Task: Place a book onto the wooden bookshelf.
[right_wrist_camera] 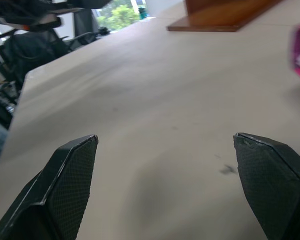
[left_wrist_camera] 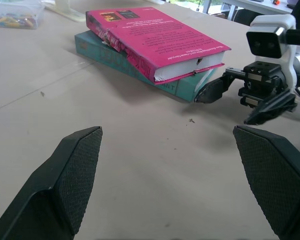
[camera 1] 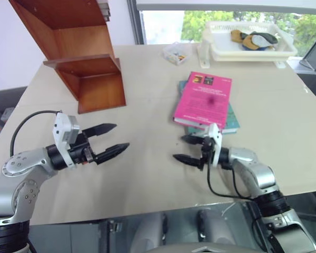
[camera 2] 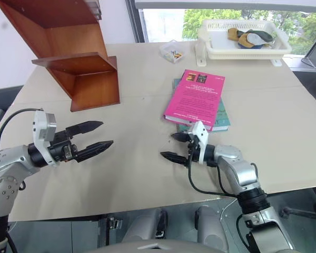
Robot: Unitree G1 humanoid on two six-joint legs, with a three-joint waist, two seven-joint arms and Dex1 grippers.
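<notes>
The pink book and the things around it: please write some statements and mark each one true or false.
1. The pink book lies on a teal book. True.
2. The left gripper holds the pink book. False: its fingers are open and empty.
3. The bookshelf stands on the table. True.
4. The right gripper is shut. False: its fingers are apart.
5. The white basket is empty. False: it holds some things.

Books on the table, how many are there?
2. The pink book lies on top of a thinner teal book, stacked near the table's middle, just beyond the right gripper. More could be hidden underneath.
</notes>
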